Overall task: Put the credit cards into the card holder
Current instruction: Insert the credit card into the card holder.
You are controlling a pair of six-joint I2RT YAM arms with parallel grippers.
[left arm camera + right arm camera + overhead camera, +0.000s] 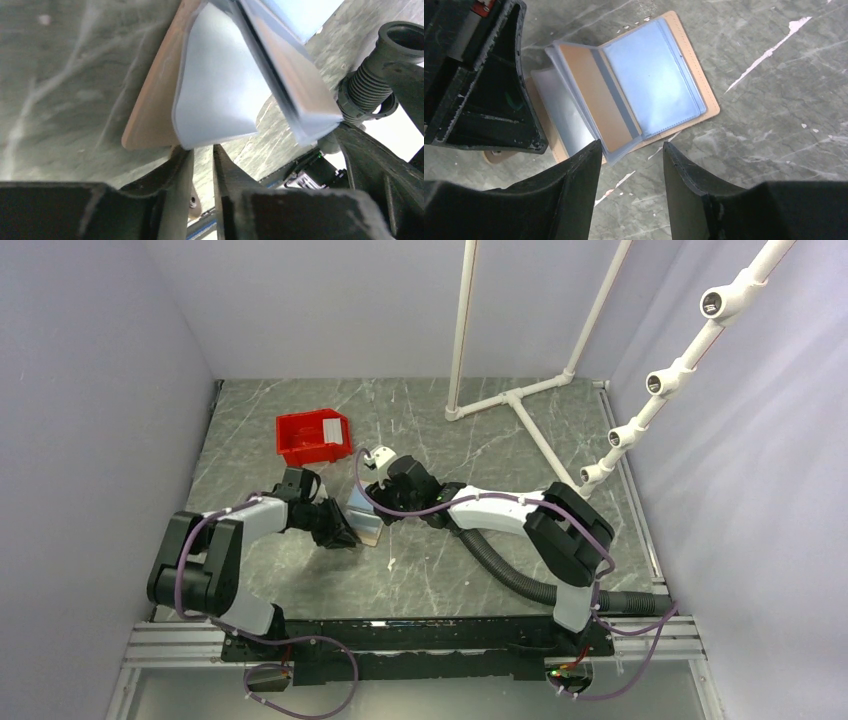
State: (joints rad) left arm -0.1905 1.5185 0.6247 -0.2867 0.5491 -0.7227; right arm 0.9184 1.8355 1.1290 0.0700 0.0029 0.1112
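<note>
Hanging low over the grey marbled table point(440, 430), the left gripper point(202, 157) is showing only a narrow gap between its fingers, with nothing seen between them; its tips are sitting just beside one edge of the card holder point(713, 107), which is lying open on the table between the two arms; the right gripper point(631, 165) is hovering over the holder with its jaws standing wide and gripping nothing; inside the clear sleeves a gold-brown card point(594, 95) with a grey stripe is resting beside a pale blue-grey card point(654, 80); farther back the red bin point(313, 435) is sitting well apart from the holder; to the right of it a white pipe frame point(515, 398) is standing.
</note>
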